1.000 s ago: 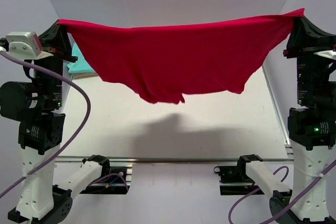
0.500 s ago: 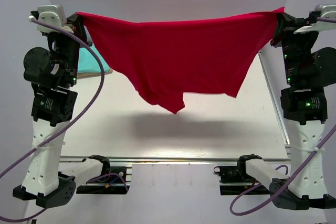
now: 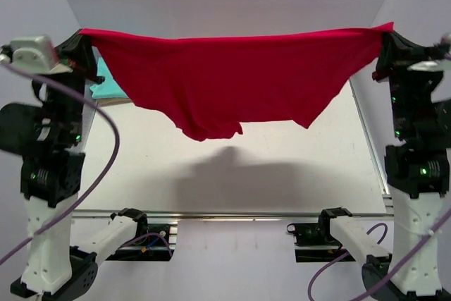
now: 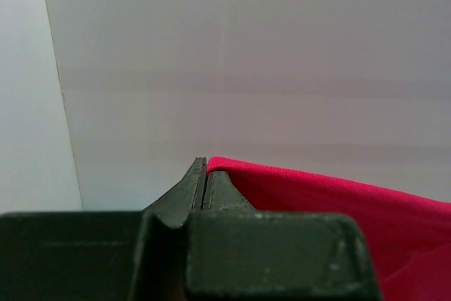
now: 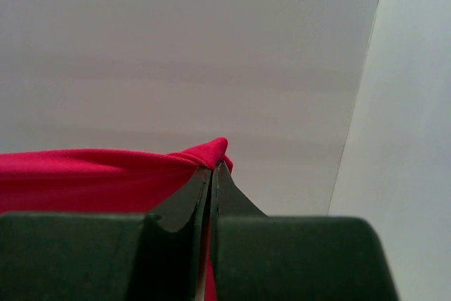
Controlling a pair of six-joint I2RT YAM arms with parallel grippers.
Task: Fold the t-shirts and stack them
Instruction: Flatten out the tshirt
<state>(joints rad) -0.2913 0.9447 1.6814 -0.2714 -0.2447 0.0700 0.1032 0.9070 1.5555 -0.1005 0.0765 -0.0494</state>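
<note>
Spread wider now, left tool (image 4: pixel 204 174) and right tool (image 5: pixel 213 171) each pinch a corner, red t-shirt (image 3: pixel 232 82) stretched crosswise above the tabletop (image 3: pixel 303 174).

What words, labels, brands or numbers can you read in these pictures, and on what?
None can be read.
The bright red cloth t-shirt and the folded light teal t-shirt show no print.
Small pale marks on the left arm's black joints are too small to read.
</note>
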